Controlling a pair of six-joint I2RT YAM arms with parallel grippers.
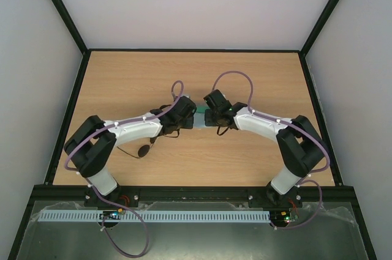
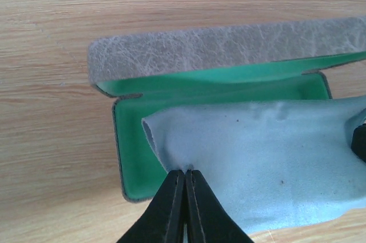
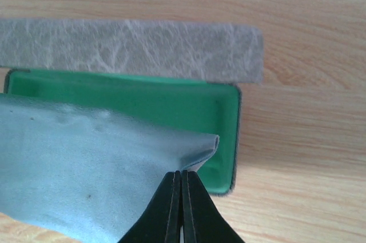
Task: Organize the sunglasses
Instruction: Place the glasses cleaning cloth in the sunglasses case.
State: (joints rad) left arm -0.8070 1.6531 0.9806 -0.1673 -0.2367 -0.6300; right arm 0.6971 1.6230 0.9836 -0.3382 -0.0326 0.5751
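Green-lined case (image 2: 229,48) lies open under a blue cloth (image 2: 257,157) pinched by left fingers (image 2: 166,214) and right fingers (image 3: 163,214).

Bright, even light pours down from above, and the far wall (image 1: 196,3) washes out pale. Soft, faint shadows sit on the table (image 1: 257,76) under the arms (image 1: 131,126). Up close, the cloth (image 2: 257,157) shows sharp, while the wood grain behind it goes slightly soft.

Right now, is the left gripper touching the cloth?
Touching. Left wrist view: the left gripper pinches the cloth at its edge, above the open case.
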